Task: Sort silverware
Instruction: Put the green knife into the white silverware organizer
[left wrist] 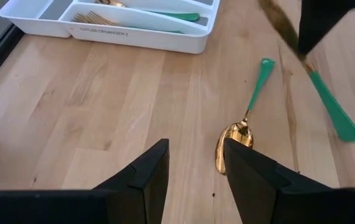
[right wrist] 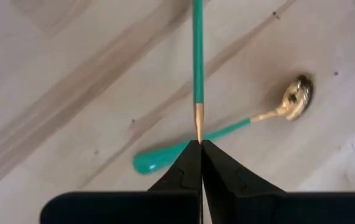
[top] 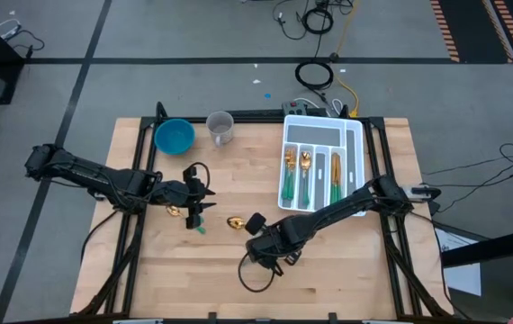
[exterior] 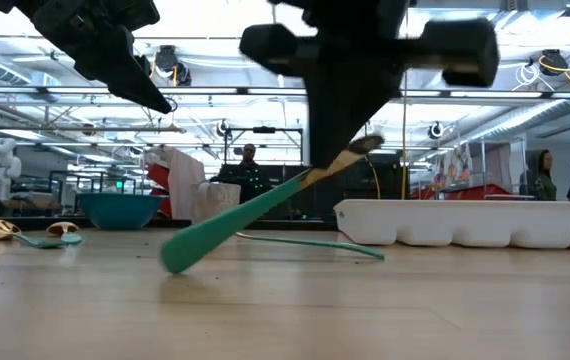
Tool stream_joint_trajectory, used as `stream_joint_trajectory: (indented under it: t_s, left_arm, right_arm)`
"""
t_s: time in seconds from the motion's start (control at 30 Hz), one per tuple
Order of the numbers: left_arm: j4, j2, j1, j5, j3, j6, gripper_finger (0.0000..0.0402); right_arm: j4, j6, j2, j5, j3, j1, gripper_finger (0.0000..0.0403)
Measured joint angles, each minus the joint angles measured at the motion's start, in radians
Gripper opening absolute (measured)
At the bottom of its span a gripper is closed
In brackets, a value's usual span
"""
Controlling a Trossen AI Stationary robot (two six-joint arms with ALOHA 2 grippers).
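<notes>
My right gripper is near the table's middle, shut on a green-handled piece of silverware. A gold spoon with a green handle lies flat on the wood just beyond it. My left gripper is open and touches nothing. It hovers left of centre, with that spoon's bowl beside one fingertip. Two more pieces lie under the left gripper. The white tray holds several sorted pieces. My right gripper pinches the piece at its gold neck, where the gold meets the green handle, between the two fingertips. The fingers come from above, pointing down. The piece is tilted, gold end up and handle end down at the table top; whether that end touches the wood I cannot tell.
A blue bowl and a clear cup stand at the far edge, left of the tray. Bare wood stretches along the near side. People and equipment show in the room beyond the table.
</notes>
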Motion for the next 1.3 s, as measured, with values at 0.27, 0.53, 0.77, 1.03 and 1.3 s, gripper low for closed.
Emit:
stream_joint_trajectory:
  t_s: [0.27, 0.53, 0.77, 1.03, 1.3]
  left_arm:
    - [0.000, 0.000, 0.000, 0.000, 0.000, 0.000, 0.0160]
    - [-0.001, 0.000, 0.000, 0.000, 0.000, 0.007, 0.0160]
    - [0.000, 0.000, 0.000, 0.000, 0.000, 0.002, 0.0160]
    - [0.000, 0.000, 0.000, 0.000, 0.000, 0.007, 0.0160]
    - [0.000, 0.000, 0.000, 0.000, 0.000, 0.052, 0.0160]
  right_arm:
    - [-0.132, 0.055, -0.108, 0.030, 0.000, 0.022, 0.0000]
    - [-0.235, 0.131, -0.247, 0.023, 0.001, 0.038, 0.0000]
    - [-0.252, 0.443, -0.295, 0.013, 0.000, 0.020, 0.0000]
    - [-0.267, 0.749, -0.212, -0.111, -0.166, 0.054, 0.0059]
    - [-0.069, 1.045, -0.197, -0.246, -0.357, 0.054, 0.0196]
